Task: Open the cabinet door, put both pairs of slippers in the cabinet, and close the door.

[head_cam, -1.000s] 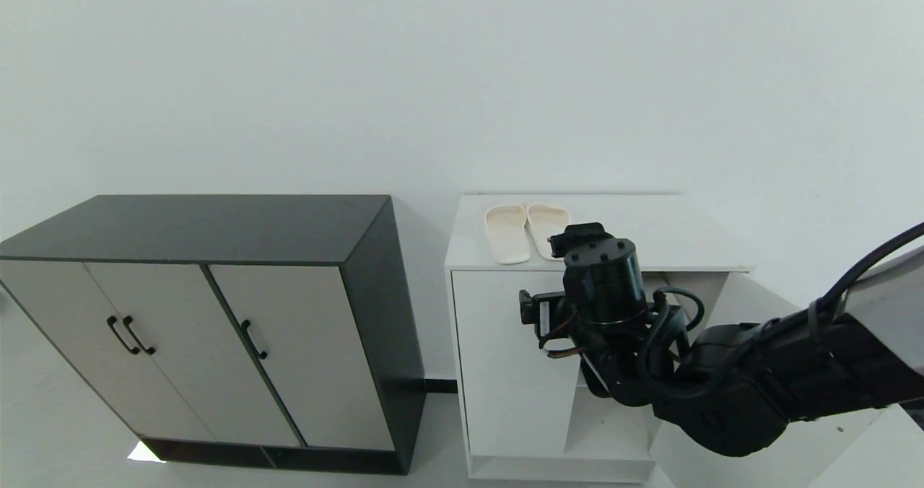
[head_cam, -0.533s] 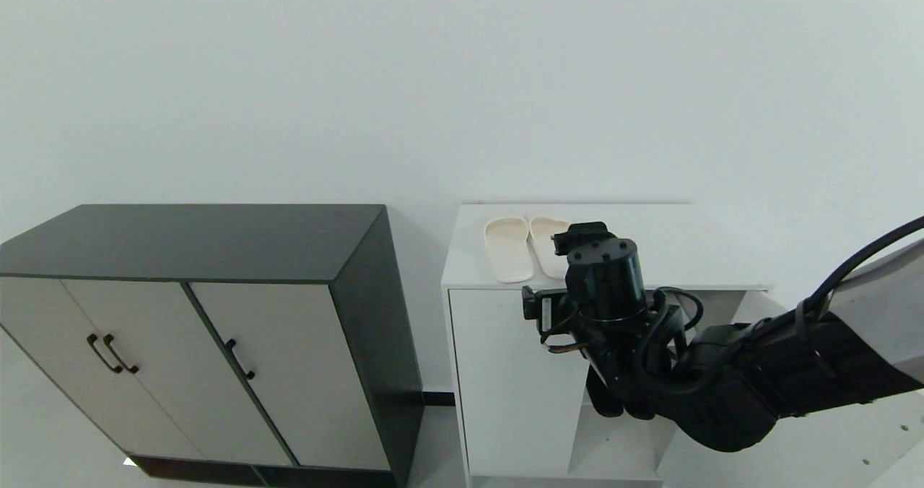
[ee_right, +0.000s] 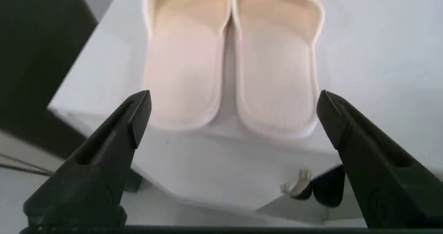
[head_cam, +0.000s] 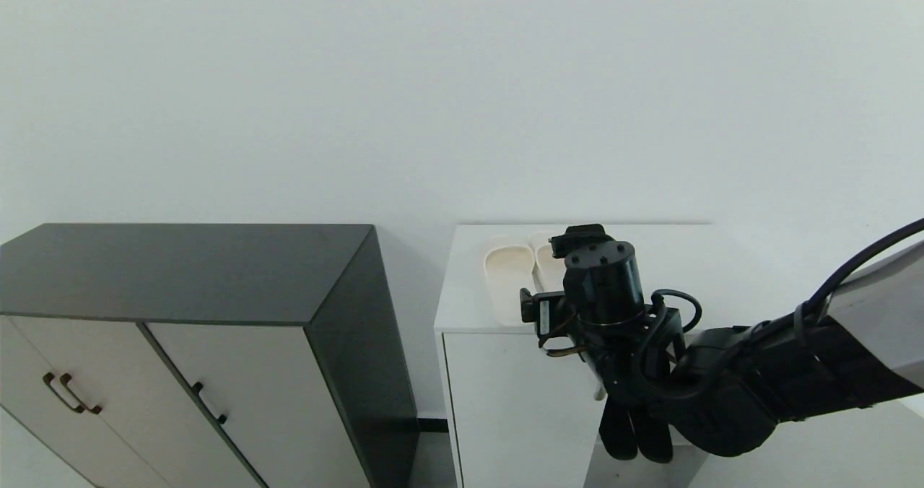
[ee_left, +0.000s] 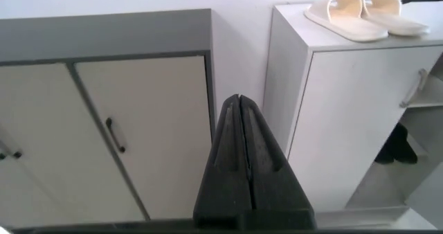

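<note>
Your right claw [ee_right: 233, 102] is spread wide near the cream slippers [ee_right: 185, 61] on the white cabinet [head_cam: 505, 401], and your left claw [ee_left: 240, 104] is squeezed together.

Matt cream slippers [ee_right: 187, 61], smooth white cabinet [head_cam: 505, 401], matt black cabinet top [head_cam: 180, 268]

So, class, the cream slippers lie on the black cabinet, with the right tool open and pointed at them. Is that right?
No: the head view shows the cream slippers on the white cabinet, beside the black cabinet. The right tool is open, pointed at them.
</note>
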